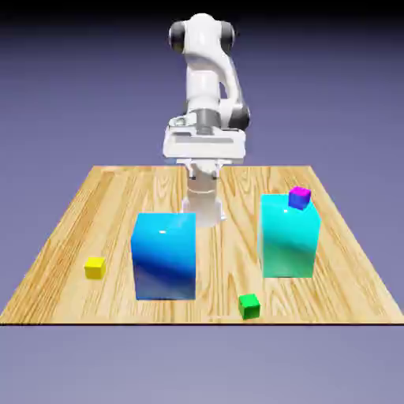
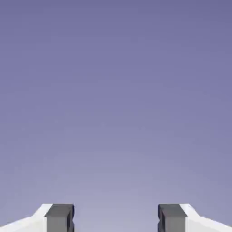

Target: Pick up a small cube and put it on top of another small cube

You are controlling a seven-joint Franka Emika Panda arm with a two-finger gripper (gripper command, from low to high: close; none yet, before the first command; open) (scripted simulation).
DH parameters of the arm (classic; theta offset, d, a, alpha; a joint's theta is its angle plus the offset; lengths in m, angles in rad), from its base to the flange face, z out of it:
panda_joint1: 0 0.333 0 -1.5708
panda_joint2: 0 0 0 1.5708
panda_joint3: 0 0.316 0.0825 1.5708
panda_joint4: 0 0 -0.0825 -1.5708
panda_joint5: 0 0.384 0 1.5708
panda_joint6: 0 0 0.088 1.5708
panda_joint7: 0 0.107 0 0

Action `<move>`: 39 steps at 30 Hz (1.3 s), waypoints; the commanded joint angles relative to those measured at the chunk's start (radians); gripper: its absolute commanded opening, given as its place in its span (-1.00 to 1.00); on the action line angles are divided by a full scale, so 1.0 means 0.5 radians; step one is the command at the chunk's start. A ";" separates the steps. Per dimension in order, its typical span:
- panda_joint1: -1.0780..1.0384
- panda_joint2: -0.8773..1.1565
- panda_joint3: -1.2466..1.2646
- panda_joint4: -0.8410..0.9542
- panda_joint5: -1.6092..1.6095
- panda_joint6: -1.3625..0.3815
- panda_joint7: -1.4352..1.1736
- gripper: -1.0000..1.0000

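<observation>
Green on every visible face, a small cube is seen nearest the camera, close to the front edge of the wooden table, right of the middle in the exterior view. Behind it, toward the exterior view's right, a tall cyan block is stood upright on the wood. On top of that block a small purple cube is carried, its top magenta and its front bluer; whether it is set flush or slightly over the front edge cannot be told for certain from this angle. Left of the green cube, a large blue block is placed upright, its lower front darkly shaded. Farther to the exterior view's left, apart from the blue block, a small yellow cube is rested on the table. Above the far part of the table, the gripper is held by the white arm, well apart from all the cubes. In the hand view its two grey fingertips are spread wide, nothing is grasped between them, and beyond them only the blue-violet backdrop is shown.
</observation>
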 commanded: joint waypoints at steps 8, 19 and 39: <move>-0.237 0.517 -0.391 0.317 0.417 -0.696 0.059 0.00; -0.679 1.256 -0.786 0.580 0.916 -1.570 0.176 0.00; -0.994 1.694 -0.995 0.602 1.242 -1.984 0.475 -1.00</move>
